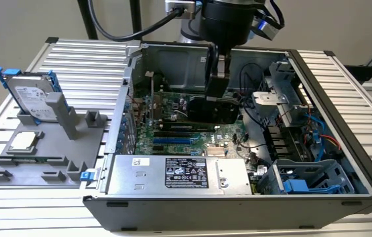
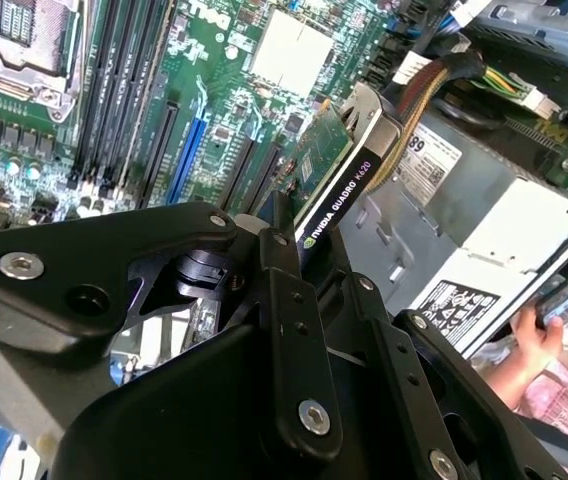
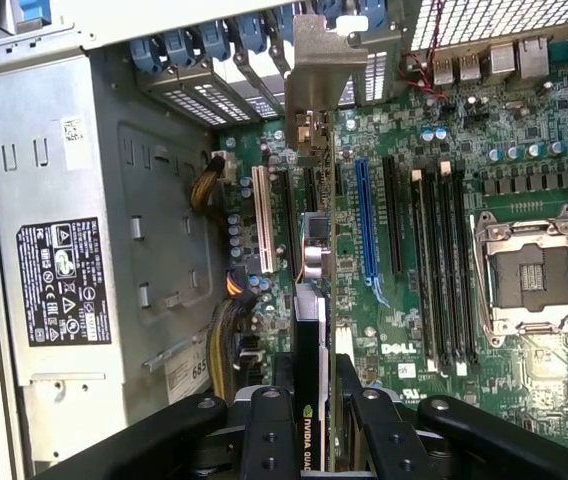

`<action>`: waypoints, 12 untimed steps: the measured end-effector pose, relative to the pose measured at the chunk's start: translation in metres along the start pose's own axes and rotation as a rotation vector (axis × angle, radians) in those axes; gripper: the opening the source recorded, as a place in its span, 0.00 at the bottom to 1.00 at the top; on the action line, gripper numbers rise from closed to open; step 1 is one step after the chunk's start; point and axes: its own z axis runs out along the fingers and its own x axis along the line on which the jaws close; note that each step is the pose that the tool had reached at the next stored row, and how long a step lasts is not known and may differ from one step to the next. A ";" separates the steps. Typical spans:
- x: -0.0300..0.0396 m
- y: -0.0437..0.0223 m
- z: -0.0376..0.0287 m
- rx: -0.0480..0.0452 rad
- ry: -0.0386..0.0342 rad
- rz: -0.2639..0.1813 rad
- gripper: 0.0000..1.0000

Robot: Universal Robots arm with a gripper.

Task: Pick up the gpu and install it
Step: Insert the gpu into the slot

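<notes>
A black two-fingered gripper (image 3: 314,400) clamps the thin gpu (image 3: 311,320) (green board, black cooler, silver end bracket) edge-down inside the open black computer case (image 1: 334,89), over the green motherboard (image 3: 404,330). In the exterior view the card hangs at twelve o'clock from the grey power supply box (image 1: 172,173). Installation looks under way — seating likely demands the card's edge squared to a slot.

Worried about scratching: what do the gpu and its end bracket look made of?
The gpu looks like green glossy circuit board with a black, probably plastic, cooler shroud. Its end bracket looks like bare sheet metal: dull silver, thin and flat.
</notes>
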 end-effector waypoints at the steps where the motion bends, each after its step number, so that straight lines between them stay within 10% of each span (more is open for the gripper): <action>1: -0.0001 0.0000 0.0003 0.0000 0.0002 0.000 0.00; 12: -0.0008 0.0000 0.0039 0.0004 0.0030 0.000 0.00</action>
